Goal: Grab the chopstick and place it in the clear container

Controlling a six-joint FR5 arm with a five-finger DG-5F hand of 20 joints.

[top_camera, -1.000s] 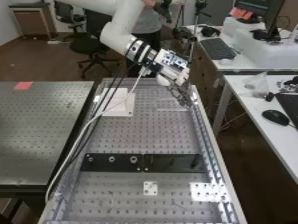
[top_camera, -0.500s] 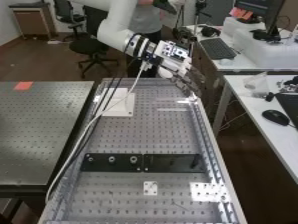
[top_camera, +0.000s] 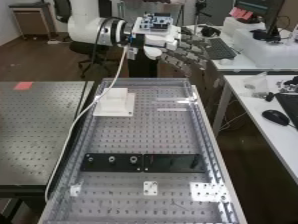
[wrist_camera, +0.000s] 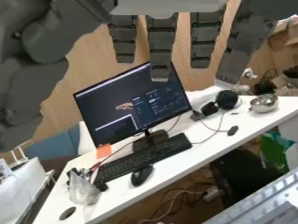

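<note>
At the left of the high view, the cable (top_camera: 74,131) sags from the arm (top_camera: 85,24) down over the bench (top_camera: 126,132), close by the white block (top_camera: 114,102); a low swing back could drag the slack across that block, snagging it or knocking it askew; nearer the camera lie two black plates (top_camera: 110,162), whose raised studs might catch a finger if the arm came in too low.

Next, past the bench's far end, the hand (top_camera: 183,50) hangs in the air, released, fingers straight and spread, with nothing that I can see in its grasp; where the chopstick and the clear container are, I cannot tell, and glare off the bench may mislead any reach; a stick so thin could roll, or slip between fingers closing a little high.

Rightmost is the desk (top_camera: 236,102); a wide turn that way, fingers spread, risks clipping the monitor (top_camera: 258,15).
</note>
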